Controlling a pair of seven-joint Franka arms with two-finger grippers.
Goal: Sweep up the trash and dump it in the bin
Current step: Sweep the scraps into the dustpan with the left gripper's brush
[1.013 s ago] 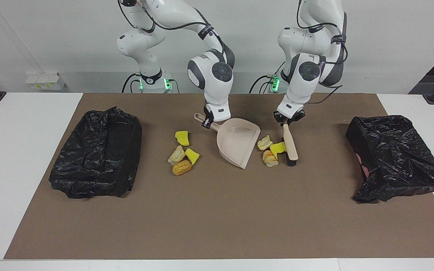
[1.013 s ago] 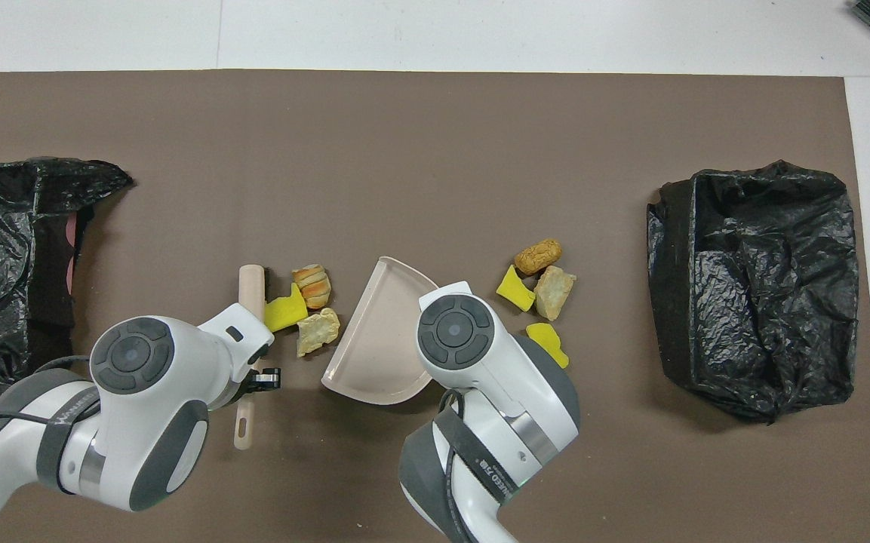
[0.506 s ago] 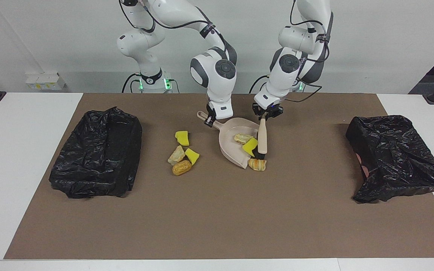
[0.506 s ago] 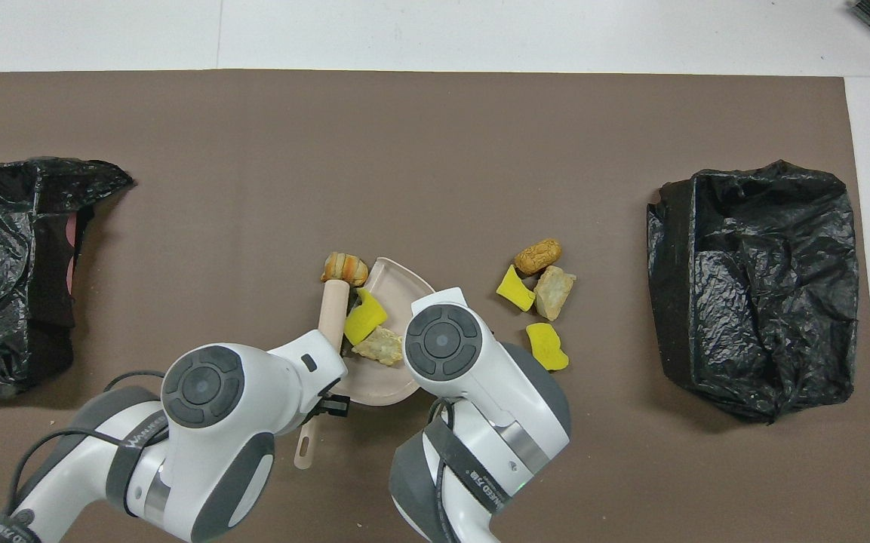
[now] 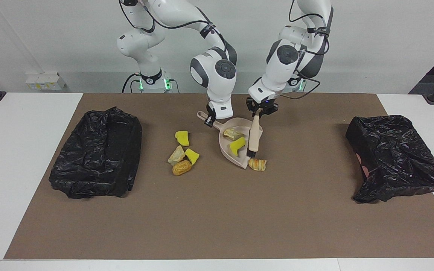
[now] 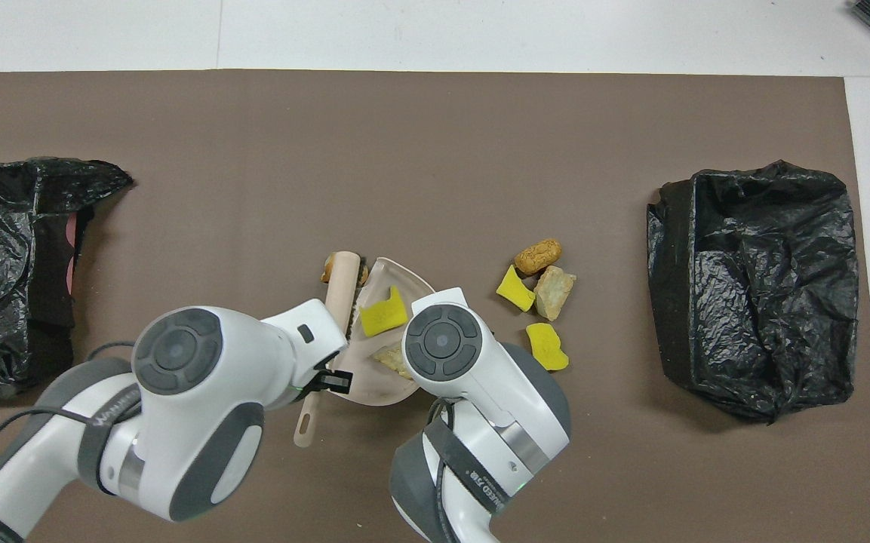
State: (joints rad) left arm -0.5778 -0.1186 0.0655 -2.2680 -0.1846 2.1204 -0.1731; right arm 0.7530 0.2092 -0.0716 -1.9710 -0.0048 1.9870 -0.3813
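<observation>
Facing view, centre: you see two scraps (image 5: pixel 237 145) in dustpan (image 5: pixel 227 148); one croissant (image 5: pixel 257 164) outside.
Remaining: four scraps (image 5: pixel 183 152) centre-left; bins (image 5: pixel 96 152) unused.
Left gripper (image 5: pixel 258 113): pinching brush (image 5: pixel 253 137).
Right gripper (image 5: pixel 210 121): pinching dustpan handle.

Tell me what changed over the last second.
The left hand swept the brush into the dustpan, pushing a yellow wedge and a pale lump in; the bread-like chunk slid past the lip onto the mat. The right hand kept the dustpan handle; four scraps stayed.
</observation>
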